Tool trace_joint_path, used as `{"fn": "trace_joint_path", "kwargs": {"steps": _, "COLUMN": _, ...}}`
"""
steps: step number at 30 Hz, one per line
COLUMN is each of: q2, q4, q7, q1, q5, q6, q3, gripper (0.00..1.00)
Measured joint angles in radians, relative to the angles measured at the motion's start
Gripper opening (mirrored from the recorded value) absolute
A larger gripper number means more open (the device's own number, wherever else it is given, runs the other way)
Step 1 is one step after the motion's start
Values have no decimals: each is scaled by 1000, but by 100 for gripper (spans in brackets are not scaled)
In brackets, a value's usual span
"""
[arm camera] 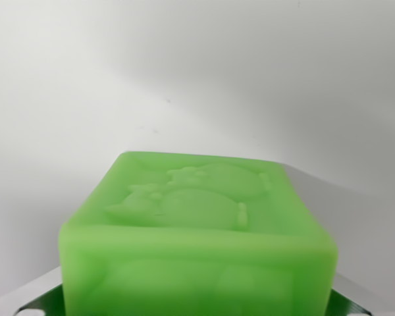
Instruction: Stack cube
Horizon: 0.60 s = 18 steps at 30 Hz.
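The green cube (pixel 197 243) fills the lower centre of the frame, embossed face upward. It appears light, slightly soft and smooth; its flat side walls suit a grasp. End effector fingers are partly visible on either side of the cube, so its opening is about the cube's width. Pale worktop (pixel 184 72) lies beyond.

Only small parts of the gripper (pixel 197 309) are visible, at the bottom corners of the wrist view. They are dark, shiny pieces with rounded edges, and they show a green reflection.
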Motion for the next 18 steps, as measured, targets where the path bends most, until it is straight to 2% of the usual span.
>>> {"fn": "trace_joint_path", "kwargs": {"steps": 8, "q2": -3, "q4": -1, "q7": 0, "q1": 0, "q5": 0, "q6": -2, "q3": 0, "gripper": 0}}
{"fn": "trace_joint_path", "kwargs": {"steps": 18, "q2": -36, "q4": -10, "q7": 0, "q1": 0, "q5": 0, "q6": -23, "q3": 0, "gripper": 0}}
